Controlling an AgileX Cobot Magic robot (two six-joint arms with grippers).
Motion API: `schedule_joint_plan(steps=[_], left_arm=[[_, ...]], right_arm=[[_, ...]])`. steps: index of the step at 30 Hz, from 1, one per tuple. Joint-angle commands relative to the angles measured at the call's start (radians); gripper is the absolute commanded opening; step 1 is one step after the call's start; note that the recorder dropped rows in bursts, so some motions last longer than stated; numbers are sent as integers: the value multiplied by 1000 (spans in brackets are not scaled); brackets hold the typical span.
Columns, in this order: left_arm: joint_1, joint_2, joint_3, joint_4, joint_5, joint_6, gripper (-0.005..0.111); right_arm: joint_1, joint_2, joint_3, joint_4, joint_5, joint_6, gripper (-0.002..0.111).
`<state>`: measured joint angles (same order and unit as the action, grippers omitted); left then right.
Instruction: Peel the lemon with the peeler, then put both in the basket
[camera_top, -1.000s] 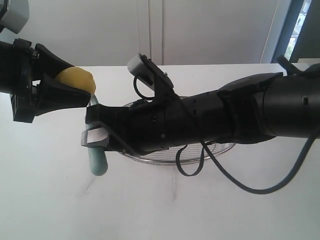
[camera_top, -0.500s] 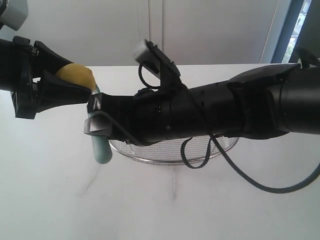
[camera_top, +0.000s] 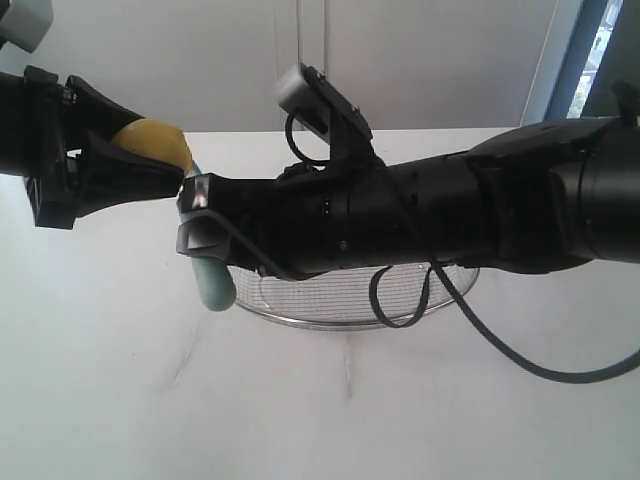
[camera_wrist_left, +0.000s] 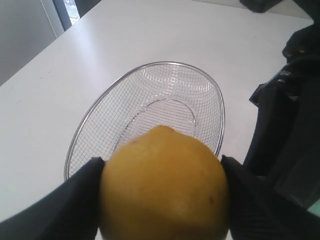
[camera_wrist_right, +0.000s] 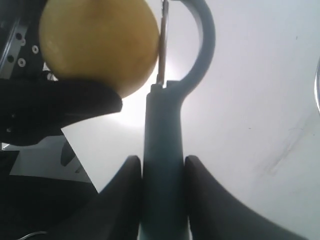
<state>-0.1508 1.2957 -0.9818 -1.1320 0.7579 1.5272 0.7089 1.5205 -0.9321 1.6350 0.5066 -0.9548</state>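
Right wrist view, item one: the peeler (camera_wrist_right: 162, 125), its pale teal handle clamped in the right claw (camera_wrist_right: 164, 197), which is closed tight around it. The metal blade (camera_wrist_right: 161, 45) is laid against the side of the lemon (camera_wrist_right: 100, 42). No strip of peel can be made out, so peeling is judged barely begun.

Item two: the lemon, gripped on both flanks by the left claw (camera_wrist_left: 162, 210), which is closed as far as the fruit allows, and held in the air above the worktop (camera_top: 110, 400).

Item three: the basket (camera_wrist_left: 221, 110), wire mesh, nothing seen in it, set on the worktop below and beyond the lemon. In the exterior view it is partly hidden by the right arm (camera_top: 450, 215).

Hazards noted:
- The round fruit could be rolled or pushed out of its grip if the blade is pressed too hard.
- The blade could skate over the rind if too little pressure is applied.
- The handle could be twisted in the claw by a sideways load.
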Motion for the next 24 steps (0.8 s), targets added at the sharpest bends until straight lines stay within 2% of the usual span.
schedule_joint_plan(steps=[1,24], left_arm=[[-1,-11,3,-45,23,21,0],[-1,-11,3,12,15,19,0]], right_arm=[[-3,18,-4,10,9,2,0],[-3,-53,-4,10,-72,17,0]])
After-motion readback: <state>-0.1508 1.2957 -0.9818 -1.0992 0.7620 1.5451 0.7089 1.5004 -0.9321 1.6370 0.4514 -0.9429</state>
